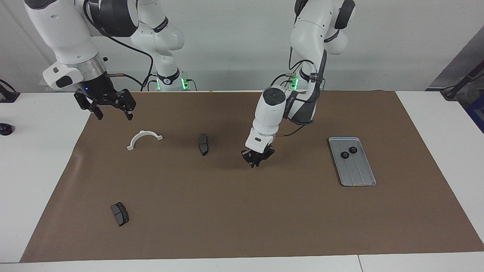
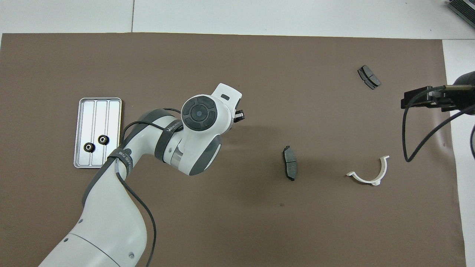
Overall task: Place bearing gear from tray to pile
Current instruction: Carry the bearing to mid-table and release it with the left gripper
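Note:
The silver tray lies on the brown mat toward the left arm's end, with two black bearing gears on its half nearer the robots. My left gripper hangs low over the middle of the mat, shut on a small dark bearing gear. The pile is a loose scatter: a white half-ring bracket and two dark brake pads. My right gripper waits open in the air over the mat's edge by the bracket.
The brown mat covers most of the white table. A small black object sits on the bare table past the right arm's end of the mat. The left arm's elbow reaches over the mat between the tray and the middle.

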Action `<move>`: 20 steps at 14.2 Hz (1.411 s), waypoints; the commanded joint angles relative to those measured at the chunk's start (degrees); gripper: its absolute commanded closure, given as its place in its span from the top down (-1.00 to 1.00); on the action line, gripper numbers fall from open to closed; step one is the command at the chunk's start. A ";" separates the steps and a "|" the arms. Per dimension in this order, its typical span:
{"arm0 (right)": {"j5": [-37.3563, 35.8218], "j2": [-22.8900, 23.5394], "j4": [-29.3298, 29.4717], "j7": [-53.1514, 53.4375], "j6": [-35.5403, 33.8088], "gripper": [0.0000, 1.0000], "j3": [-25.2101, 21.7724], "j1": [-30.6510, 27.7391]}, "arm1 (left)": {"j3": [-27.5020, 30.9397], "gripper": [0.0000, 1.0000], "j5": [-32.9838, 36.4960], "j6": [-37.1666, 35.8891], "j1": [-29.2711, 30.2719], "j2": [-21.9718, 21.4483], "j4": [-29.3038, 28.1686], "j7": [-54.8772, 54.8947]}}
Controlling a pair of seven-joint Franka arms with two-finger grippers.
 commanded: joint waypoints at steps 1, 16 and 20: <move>1.30 -1.28 -1.59 -0.09 -0.28 1.00 0.24 -0.57 | 1.01 -1.00 1.03 2.92 -0.44 1.32 1.73 -0.99; -3.09 3.36 -6.70 -3.08 12.01 1.00 1.03 2.07 | 3.99 1.00 1.03 -4.59 1.31 -2.44 2.61 -3.72; -7.22 13.98 4.18 2.51 12.37 1.00 1.03 9.25 | 4.35 1.00 1.03 -17.95 11.57 -10.09 1.90 -2.40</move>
